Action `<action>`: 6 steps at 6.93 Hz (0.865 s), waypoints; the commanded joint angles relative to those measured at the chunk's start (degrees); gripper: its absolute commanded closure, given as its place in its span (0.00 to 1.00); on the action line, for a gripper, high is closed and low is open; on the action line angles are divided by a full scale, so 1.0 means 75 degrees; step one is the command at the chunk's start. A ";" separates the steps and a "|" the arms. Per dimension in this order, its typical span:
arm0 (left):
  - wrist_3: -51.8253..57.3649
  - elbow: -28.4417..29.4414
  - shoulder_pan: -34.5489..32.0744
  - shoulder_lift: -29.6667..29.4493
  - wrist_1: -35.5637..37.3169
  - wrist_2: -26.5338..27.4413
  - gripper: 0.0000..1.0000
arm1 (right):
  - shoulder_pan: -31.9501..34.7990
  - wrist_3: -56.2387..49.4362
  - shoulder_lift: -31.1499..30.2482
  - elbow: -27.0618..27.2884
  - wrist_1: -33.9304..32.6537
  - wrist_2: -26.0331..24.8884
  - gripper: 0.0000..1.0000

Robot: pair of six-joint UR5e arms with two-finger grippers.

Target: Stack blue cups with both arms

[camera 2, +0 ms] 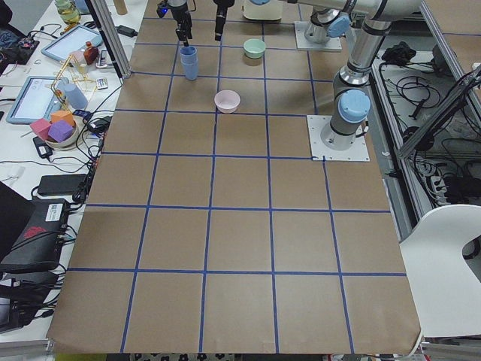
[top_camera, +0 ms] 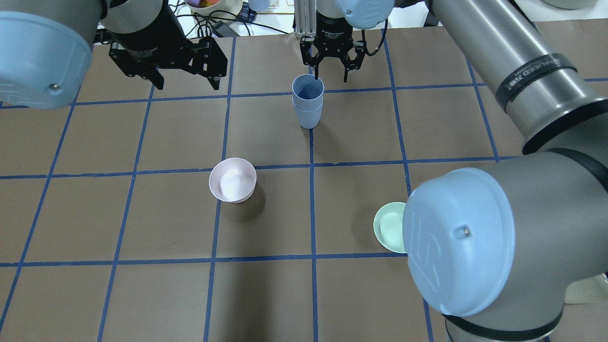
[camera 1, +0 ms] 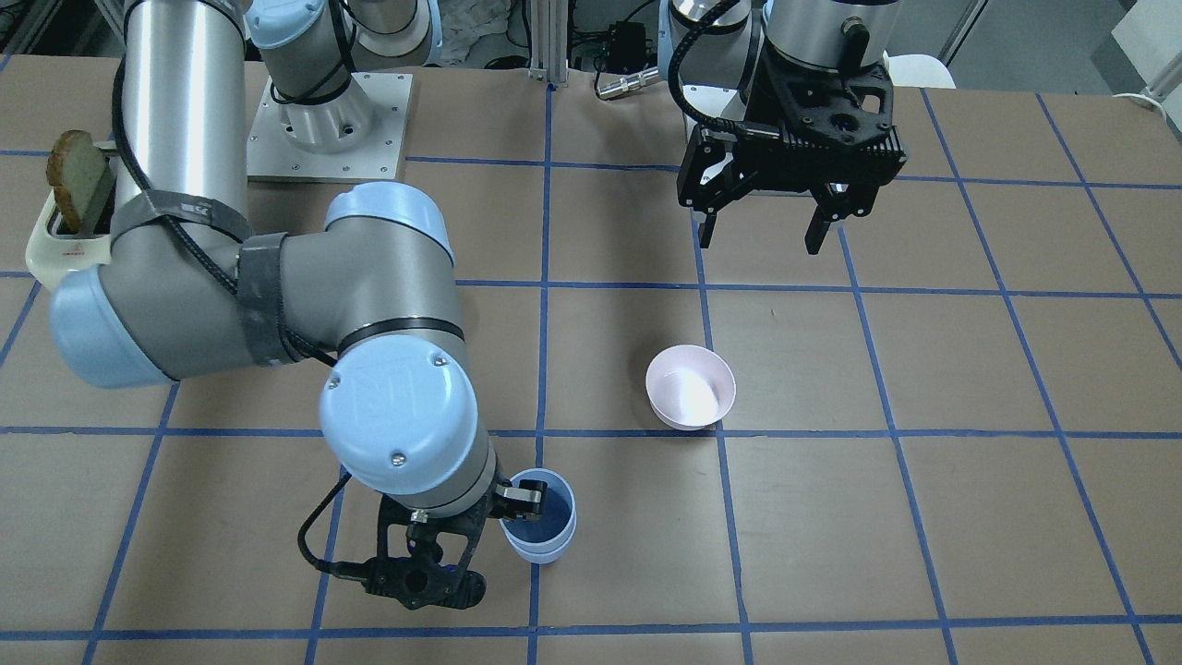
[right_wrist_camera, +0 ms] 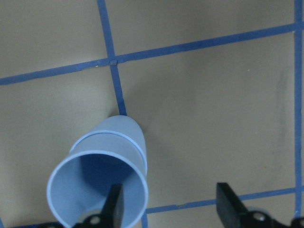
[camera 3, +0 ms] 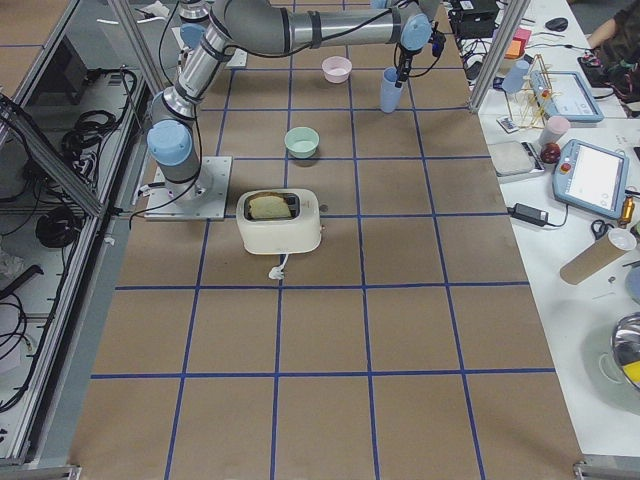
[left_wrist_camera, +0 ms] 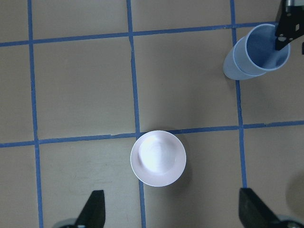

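The two blue cups [top_camera: 308,102] stand nested one inside the other, upright, at the far middle of the table; they also show in the front view [camera 1: 540,528] and the left wrist view [left_wrist_camera: 256,57]. My right gripper [top_camera: 331,76] hangs just above them, open. In the right wrist view the right gripper [right_wrist_camera: 171,209] has one finger [right_wrist_camera: 114,204] inside the upper cup's [right_wrist_camera: 102,175] mouth and the other well outside the cup wall. My left gripper [top_camera: 185,83] is open and empty, raised high, left of the cups.
A pale pink bowl [top_camera: 232,180] stands left of centre, below my left gripper [left_wrist_camera: 173,211]. A mint-green bowl [top_camera: 388,227] is partly hidden by my right arm's elbow. A toaster [camera 3: 280,220] with bread stands near the right arm's base.
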 commanded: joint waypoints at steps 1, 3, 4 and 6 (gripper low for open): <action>0.0000 0.0000 0.0000 0.0000 0.0000 -0.0002 0.00 | -0.0978 -0.2321 -0.0826 0.0123 0.1007 -0.0322 0.00; 0.0000 0.0000 0.0000 0.0000 -0.0012 -0.0002 0.00 | -0.1591 -0.3227 -0.1680 0.0578 0.1389 -0.0560 0.00; 0.0000 0.0000 0.0000 0.0011 -0.0012 -0.0002 0.00 | -0.1616 -0.3239 -0.2184 0.0998 0.1389 -0.0571 0.00; 0.0000 0.0000 0.0000 0.0035 -0.0093 -0.0002 0.00 | -0.1617 -0.3239 -0.3577 0.2587 0.0692 -0.0536 0.00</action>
